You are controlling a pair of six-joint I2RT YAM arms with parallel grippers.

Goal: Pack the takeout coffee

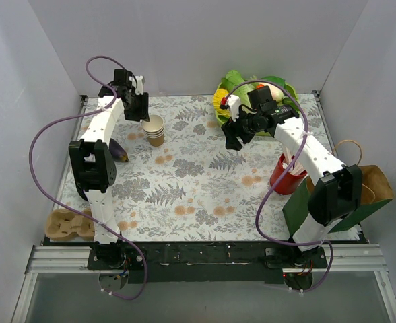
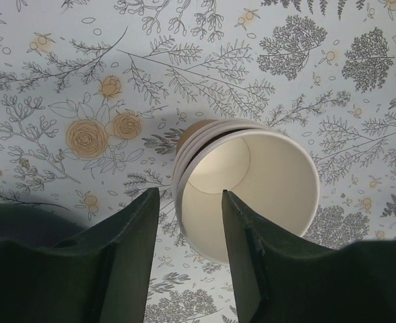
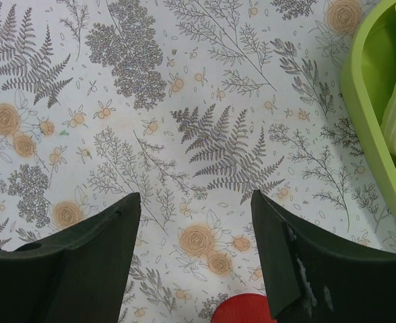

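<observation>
No takeout coffee with a black lid shows in any view. A stack of lidless tan cups (image 1: 154, 130) stands at the back left of the table. My left gripper (image 1: 139, 106) hangs just over it. In the left wrist view the cream inside of the top cup (image 2: 272, 182) fills the middle. My left gripper (image 2: 190, 194) is open astride the cup's near rim, one finger inside the cup and the other outside, with a gap on both sides. My right gripper (image 1: 235, 138) is open above bare tablecloth, nothing between its fingers (image 3: 194, 195).
A green bowl (image 1: 223, 114) of leafy items sits at the back right, its rim (image 3: 366, 101) beside my right gripper. A red cup of straws (image 1: 287, 176) and a green-and-brown paper bag (image 1: 359, 195) stand at the right. A cardboard cup carrier (image 1: 69, 224) lies front left, a purple object (image 1: 119, 151) nearby.
</observation>
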